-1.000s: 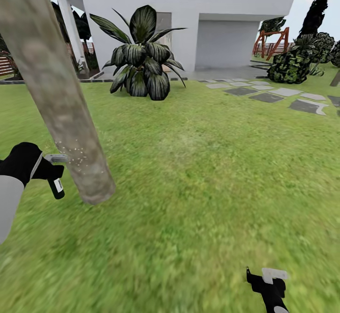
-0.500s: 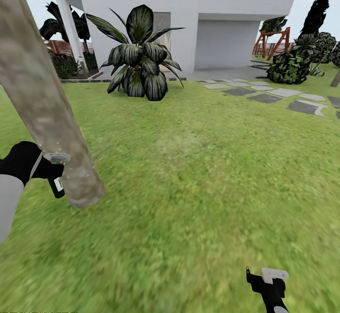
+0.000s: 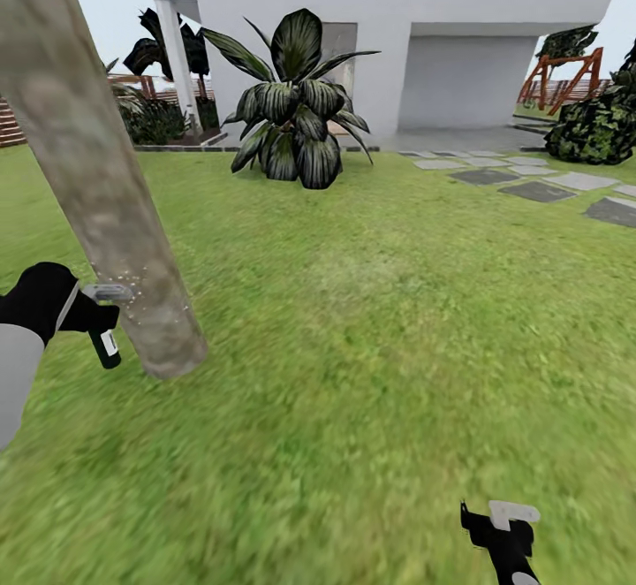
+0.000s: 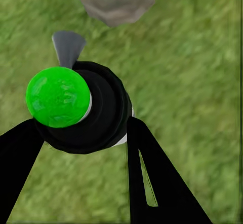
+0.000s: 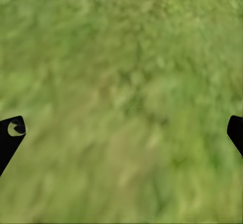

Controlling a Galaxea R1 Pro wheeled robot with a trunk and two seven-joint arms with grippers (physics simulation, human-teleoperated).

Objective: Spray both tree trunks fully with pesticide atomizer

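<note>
Head view: left gripper (image 3: 88,311) clamped on the atomizer (image 3: 106,342), nozzle just beside the trunk (image 3: 106,205); fine white specks on the mottled bark. Risk: spray so close may cover one narrow band only.

Left wrist view: fingers (image 4: 152,178) gripped the round black bottle, glossy green cap up; trunk base above blurry lawn (image 4: 202,82).

Right wrist view: right gripper (image 5: 121,133) spread wide, empty, probably idle over grass.

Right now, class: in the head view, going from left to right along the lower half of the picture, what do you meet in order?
Left end effector holding the dark white-labelled pesticide atomizer → thick grey-brown mottled tree trunk → open green lawn → black right end effector.
</note>
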